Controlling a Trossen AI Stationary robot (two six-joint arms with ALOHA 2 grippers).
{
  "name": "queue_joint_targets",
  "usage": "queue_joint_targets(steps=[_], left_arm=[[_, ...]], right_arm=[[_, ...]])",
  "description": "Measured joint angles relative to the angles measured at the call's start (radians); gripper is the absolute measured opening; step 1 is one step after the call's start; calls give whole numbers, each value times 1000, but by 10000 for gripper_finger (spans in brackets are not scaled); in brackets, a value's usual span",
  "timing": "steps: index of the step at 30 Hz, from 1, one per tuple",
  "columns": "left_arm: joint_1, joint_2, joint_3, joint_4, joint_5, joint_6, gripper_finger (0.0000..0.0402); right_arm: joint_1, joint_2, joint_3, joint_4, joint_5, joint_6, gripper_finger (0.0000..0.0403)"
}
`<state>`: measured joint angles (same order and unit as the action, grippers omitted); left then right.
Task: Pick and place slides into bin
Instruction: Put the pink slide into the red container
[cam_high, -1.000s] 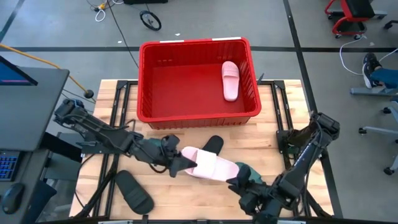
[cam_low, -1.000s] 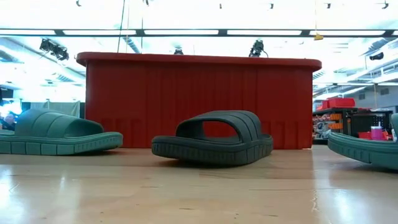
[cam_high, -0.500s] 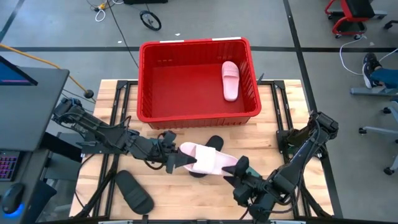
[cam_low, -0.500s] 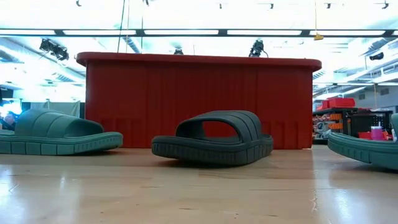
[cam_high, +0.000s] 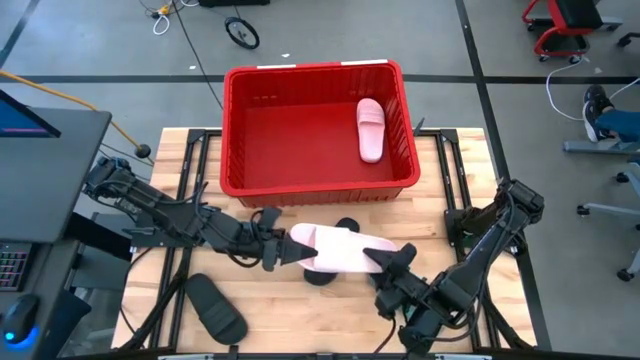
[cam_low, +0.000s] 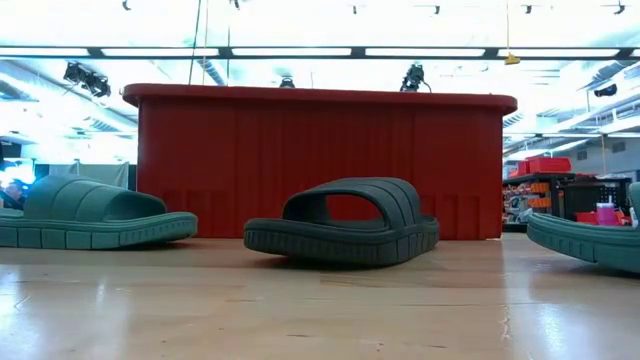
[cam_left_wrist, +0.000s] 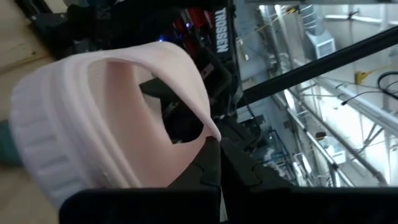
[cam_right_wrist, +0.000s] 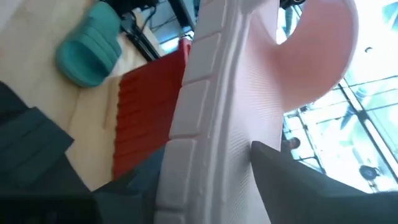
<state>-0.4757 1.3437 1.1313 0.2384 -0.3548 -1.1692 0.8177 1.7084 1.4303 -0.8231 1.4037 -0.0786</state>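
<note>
Just below centre in the high view, the left gripper (cam_high: 283, 249) clamps one end of a pale pink foam slide (cam_high: 335, 248), held above a black foam slide (cam_high: 340, 236) on the wooden table (cam_high: 455, 170), while the open right gripper is closing around the other end. The large red ribbed plastic bin (cam_high: 240, 130), at upper centre, holds another pink slide (cam_high: 370, 128) against its right wall; its remaining floor is open. A second black slide (cam_high: 213, 307) lies lower left.
</note>
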Motion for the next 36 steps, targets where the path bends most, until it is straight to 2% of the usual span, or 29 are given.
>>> queue_joint_targets(steps=[6,10,13,18,23,25,29,35,36], left_arm=[[7,0,0,2,-1,2,1],[35,0,0,2,12,9,3],[63,-5,0,-1,23,79,19],[108,-6,1,-6,65,99,72],[132,-9,3,-43,114,39,136],[142,-9,3,-66,113,32,158],[169,-16,3,-133,109,33,186],[213,-34,4,-337,116,44,195],[220,-31,2,-370,116,49,193]], right_arm=[[-19,0,-1,-1,9,-4,159],[0,0,-1,0,16,-3,109],[13,0,-1,4,20,-2,68],[13,0,-1,-1,7,49,65],[-9,0,-2,-51,-10,137,65],[-18,0,-2,-129,-26,212,65],[-43,0,-2,-350,-52,497,65],[-74,-1,-2,-736,-104,922,64],[-83,-2,-2,-753,-113,962,64]])
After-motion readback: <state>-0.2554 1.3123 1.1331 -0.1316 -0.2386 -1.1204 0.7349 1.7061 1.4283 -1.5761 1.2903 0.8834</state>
